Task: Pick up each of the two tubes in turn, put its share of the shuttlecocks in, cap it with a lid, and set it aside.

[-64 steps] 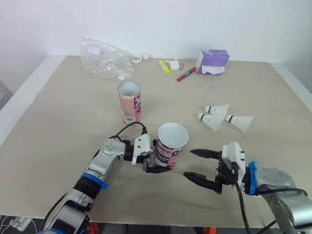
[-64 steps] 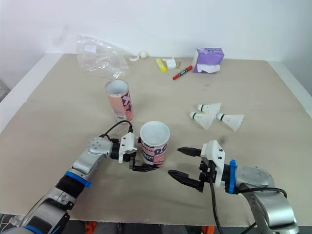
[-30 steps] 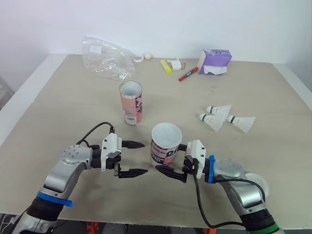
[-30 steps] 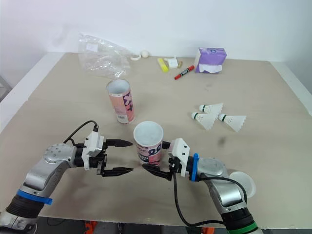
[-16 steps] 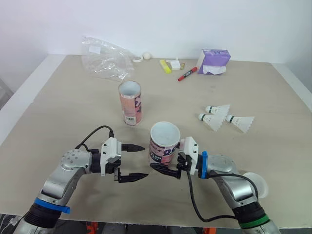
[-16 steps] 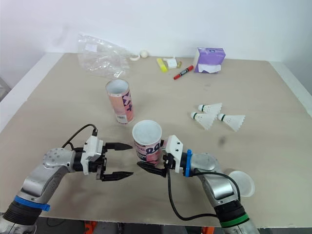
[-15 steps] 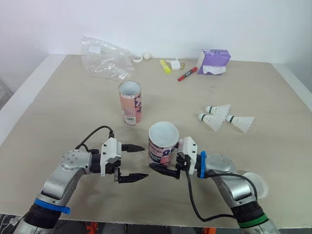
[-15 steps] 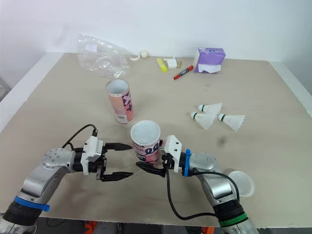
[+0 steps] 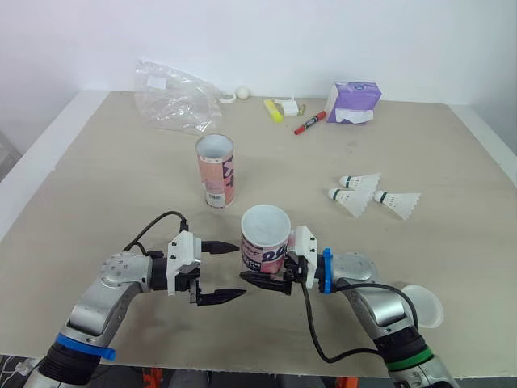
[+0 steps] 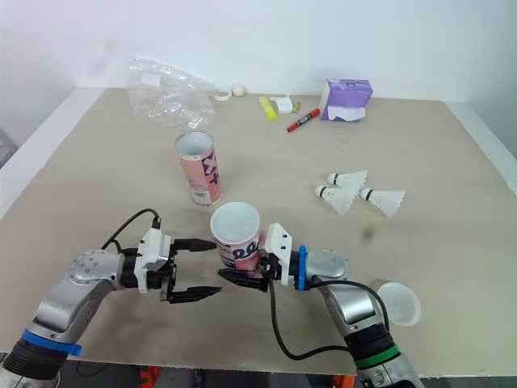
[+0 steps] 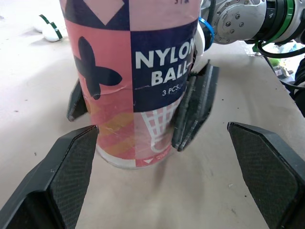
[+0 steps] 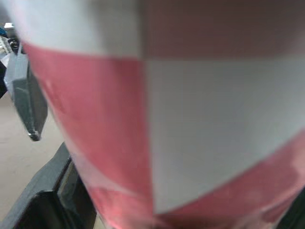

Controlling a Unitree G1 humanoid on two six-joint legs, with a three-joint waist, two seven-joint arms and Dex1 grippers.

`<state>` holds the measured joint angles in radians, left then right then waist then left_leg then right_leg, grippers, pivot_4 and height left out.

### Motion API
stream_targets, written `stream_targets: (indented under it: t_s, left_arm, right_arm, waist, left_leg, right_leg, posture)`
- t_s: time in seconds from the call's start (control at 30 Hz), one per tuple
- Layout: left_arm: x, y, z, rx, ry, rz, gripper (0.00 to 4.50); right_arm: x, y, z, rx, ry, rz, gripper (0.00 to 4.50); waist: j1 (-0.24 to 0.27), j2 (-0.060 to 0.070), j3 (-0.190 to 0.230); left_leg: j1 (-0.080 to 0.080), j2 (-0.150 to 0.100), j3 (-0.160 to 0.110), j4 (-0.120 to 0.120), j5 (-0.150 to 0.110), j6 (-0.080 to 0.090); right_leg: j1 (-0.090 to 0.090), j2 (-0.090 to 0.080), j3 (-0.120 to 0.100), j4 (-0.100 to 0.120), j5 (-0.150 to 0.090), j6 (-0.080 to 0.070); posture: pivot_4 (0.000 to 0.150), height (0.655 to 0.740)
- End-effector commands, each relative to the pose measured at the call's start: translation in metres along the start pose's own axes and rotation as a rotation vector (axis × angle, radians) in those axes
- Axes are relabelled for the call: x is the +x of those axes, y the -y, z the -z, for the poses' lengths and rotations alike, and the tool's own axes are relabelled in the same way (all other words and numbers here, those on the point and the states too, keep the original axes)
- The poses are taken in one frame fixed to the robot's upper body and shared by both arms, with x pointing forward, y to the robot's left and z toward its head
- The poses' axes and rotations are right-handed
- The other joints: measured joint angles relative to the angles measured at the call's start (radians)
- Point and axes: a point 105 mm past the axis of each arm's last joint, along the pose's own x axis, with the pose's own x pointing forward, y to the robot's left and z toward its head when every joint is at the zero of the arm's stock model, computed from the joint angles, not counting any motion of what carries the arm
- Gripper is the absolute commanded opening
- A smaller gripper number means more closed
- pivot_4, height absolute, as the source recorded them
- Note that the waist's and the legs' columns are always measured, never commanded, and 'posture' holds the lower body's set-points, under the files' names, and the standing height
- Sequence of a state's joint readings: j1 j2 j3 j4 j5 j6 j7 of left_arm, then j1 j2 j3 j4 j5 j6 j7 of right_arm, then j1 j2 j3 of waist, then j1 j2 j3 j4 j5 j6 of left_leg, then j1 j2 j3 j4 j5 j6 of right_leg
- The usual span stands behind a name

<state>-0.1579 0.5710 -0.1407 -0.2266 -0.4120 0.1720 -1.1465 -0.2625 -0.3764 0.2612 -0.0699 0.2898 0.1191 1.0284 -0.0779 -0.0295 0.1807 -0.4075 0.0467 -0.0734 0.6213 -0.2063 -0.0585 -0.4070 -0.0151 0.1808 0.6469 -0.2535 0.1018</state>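
Right gripper (image 9: 257,272) is closing around the base of the open-topped pink, white and navy cardboard tube (image 9: 265,241), one black finger on each side. Tube stands upright near the front of the beige wooden table (image 9: 97,178). Right forearm low, reaching in toward the robot's left. Left gripper (image 9: 223,272) faces the tube just beside it, fingers spread wide, grasping nothing; forearm low, elbow bent. Second pink tube (image 9: 216,170) stands behind, apart. Three white shuttlecocks (image 9: 361,181) lie further right. White round lid (image 9: 426,305) is by the right elbow.
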Motion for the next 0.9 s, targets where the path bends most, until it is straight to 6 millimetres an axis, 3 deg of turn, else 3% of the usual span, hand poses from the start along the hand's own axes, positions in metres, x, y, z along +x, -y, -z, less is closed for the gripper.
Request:
stream_targets:
  t_s: [0.03,0.27,0.33,0.43,0.53,0.57,0.73,0.9]
  left_arm:
    - [0.001,-0.001,-0.009,0.048,0.017,0.003,4.50]
    - [0.000,-0.003,-0.008,0.052,0.012,0.007,4.50]
    - [0.001,-0.003,-0.009,0.053,0.017,0.015,4.50]
    - [0.004,-0.001,-0.012,0.042,0.032,0.031,4.50]
    - [0.005,0.001,-0.013,0.033,0.040,0.042,4.50]
    - [0.006,0.002,-0.014,0.029,0.046,0.050,4.50]
    - [0.014,0.005,-0.018,0.026,0.074,0.090,4.50]
    - [0.018,0.006,-0.023,0.032,0.089,0.098,4.50]
  right_arm:
    - [-0.001,0.002,-0.007,-0.031,0.018,0.004,3.33]
    - [-0.009,0.002,-0.012,-0.053,0.020,0.033,3.33]
    - [-0.020,0.004,-0.023,-0.068,0.039,0.078,3.33]
    - [-0.057,0.012,-0.047,-0.079,0.076,0.232,3.33]
    - [-0.089,0.016,-0.058,-0.067,0.077,0.371,3.33]
    - [-0.109,0.020,-0.059,-0.051,0.073,0.465,3.33]
    - [-0.229,0.042,-0.044,0.025,0.035,1.000,3.33]
    - [-0.293,0.049,-0.034,0.066,0.066,1.297,3.33]
  waist:
    - [0.000,0.000,0.000]
    - [0.000,0.000,0.000]
    - [0.001,0.000,0.000]
    - [0.008,0.000,0.000]
    - [0.003,0.000,0.000]
    - [0.001,0.000,0.000]
    - [0.015,0.001,0.000]
    - [0.007,0.002,-0.001]
  left_leg:
    - [0.000,0.000,0.000,0.000,0.000,0.000]
    - [0.000,0.000,0.000,0.000,0.000,0.000]
    - [0.000,0.000,0.000,0.001,0.000,0.000]
    - [-0.001,-0.001,-0.001,0.001,0.000,0.000]
    - [-0.001,-0.001,-0.001,0.001,0.000,0.000]
    - [0.000,0.000,-0.001,0.001,0.000,0.000]
    - [0.000,-0.001,-0.003,0.003,0.000,0.000]
    - [0.001,-0.001,-0.002,0.005,0.000,0.000]
  right_leg:
    - [0.000,0.000,0.000,0.000,0.000,0.000]
    - [0.000,0.000,0.000,0.000,0.000,0.000]
    - [0.000,0.000,0.000,0.000,0.000,0.000]
    - [0.000,0.000,0.000,0.000,-0.001,0.001]
    - [0.001,0.000,0.000,0.000,-0.001,0.001]
    - [0.001,0.001,0.000,0.001,-0.001,0.001]
    - [0.004,0.001,0.000,0.001,-0.002,0.001]
    - [0.004,0.000,0.000,0.000,-0.001,-0.003]
  posture:
    - [0.150,0.7400]
    - [0.150,0.7400]
    - [0.150,0.7400]
    - [0.150,0.7400]
    - [0.150,0.7400]
    - [0.150,0.7400]
    - [0.150,0.7400]
    - [0.150,0.7400]
